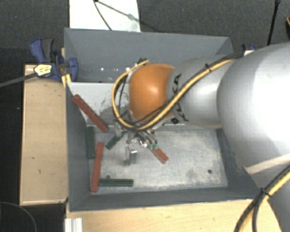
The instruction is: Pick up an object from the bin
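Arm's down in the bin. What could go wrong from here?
1. The gripper sits low between a short red bar and a small dark green piece; a grasp here may push either aside rather than catch it.
2. The cables looped round the orange wrist cover hang near the leaning long red bar and could snag it.

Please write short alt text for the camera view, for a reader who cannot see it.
The arm's gripper is down in the middle of a grey bin; red sticks and dark green sticks lie scattered near it.
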`<state>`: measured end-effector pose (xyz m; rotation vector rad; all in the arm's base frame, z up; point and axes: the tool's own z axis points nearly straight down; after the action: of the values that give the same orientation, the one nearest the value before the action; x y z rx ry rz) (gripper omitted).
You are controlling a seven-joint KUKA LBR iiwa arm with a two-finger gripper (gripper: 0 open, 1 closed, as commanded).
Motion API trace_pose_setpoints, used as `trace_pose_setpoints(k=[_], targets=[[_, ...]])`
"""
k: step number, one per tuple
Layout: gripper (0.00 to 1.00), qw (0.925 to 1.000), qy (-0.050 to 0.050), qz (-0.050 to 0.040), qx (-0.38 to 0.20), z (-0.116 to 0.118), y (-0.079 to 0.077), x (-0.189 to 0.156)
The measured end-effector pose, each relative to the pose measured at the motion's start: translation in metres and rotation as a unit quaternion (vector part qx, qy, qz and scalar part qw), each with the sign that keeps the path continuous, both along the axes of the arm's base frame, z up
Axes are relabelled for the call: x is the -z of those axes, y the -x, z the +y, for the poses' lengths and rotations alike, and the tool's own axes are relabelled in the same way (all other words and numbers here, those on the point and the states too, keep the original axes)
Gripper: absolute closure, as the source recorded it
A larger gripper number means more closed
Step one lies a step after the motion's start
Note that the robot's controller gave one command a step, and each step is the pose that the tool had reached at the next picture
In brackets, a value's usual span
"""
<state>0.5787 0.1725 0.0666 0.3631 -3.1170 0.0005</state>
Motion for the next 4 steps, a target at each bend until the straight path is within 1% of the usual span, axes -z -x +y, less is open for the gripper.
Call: trace_pose_setpoints(k=[1, 2, 3, 4], targets=[[1.00, 1.0000, -0.002, -0.0044, 0.003, 0.0015, -0.0028, -0.0054], [0.00, 1.0000, -0.001, -0.0029, 0.004, 0.0012, -0.0018, -0.0042], [1.00, 1.0000, -0.002, -0.0041, 0.006, 0.0015, -0.0027, -0.0054], [0.00, 1.0000, -0.001, -0.0026, 0.007, 0.0012, -0.0017, -0.0042]])
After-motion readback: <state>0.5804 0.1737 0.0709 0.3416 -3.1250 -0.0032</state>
